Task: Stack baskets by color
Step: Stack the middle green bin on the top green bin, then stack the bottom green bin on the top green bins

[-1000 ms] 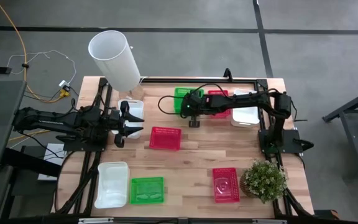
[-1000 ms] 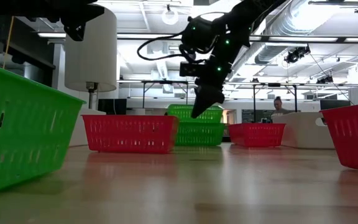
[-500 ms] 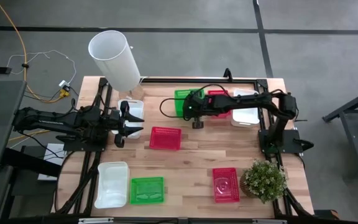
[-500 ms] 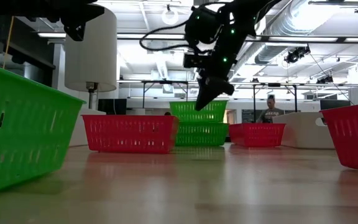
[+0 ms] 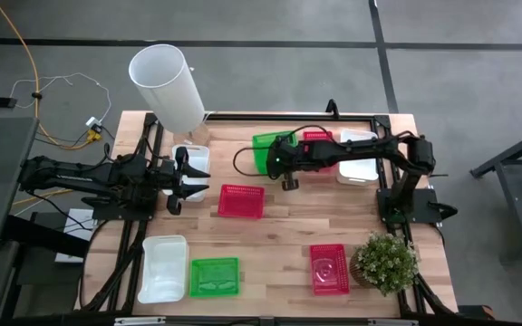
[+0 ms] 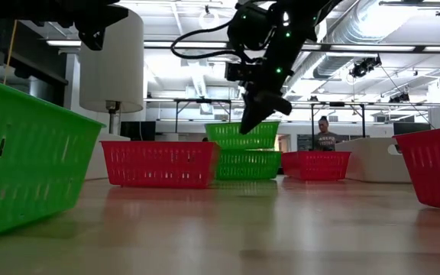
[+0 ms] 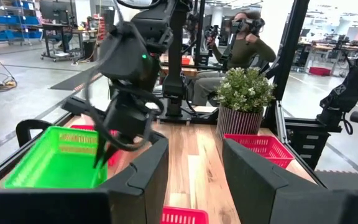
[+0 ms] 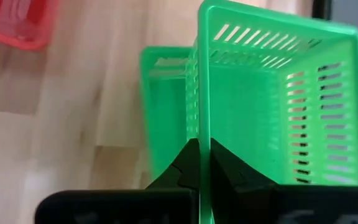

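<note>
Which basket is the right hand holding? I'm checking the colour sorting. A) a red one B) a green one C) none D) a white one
B: the right hand is shut on the wall of a green basket, lifted and tilted above another green basket in the low view.

lifted green basket (image 6: 242, 134): tilted, clear of the one under it
green basket below (image 6: 247, 164): flat on the table
other green (image 5: 215, 276): near edge, alone
reds (image 5: 242, 201): three, well apart
whites (image 5: 163, 268): three, unstacked
</note>
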